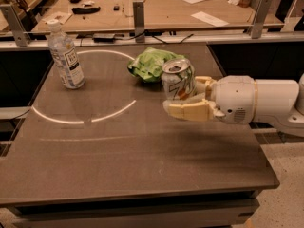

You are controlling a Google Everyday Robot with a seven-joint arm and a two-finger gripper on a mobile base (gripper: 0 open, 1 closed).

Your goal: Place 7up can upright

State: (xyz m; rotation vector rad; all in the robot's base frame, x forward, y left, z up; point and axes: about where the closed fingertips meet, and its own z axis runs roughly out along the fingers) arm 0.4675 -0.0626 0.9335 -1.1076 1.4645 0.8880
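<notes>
Placement step: gripper [184, 98] extends in from the right, jaws clenched on the 7up can [176, 81], held roughly upright right of centre, just near of the green bag [148, 63]. Base is held clear of the desk [118, 165]. Next, probably: lower, level, release. Water bottle [66, 56] stands far left; wooden bench [166, 8] beyond.

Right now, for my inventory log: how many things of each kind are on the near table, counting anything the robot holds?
Can: 1, the 7up can, gripped by the pincer over the right side of the table
Water bottle: 1
Green bag: 1
Total: 3
</notes>
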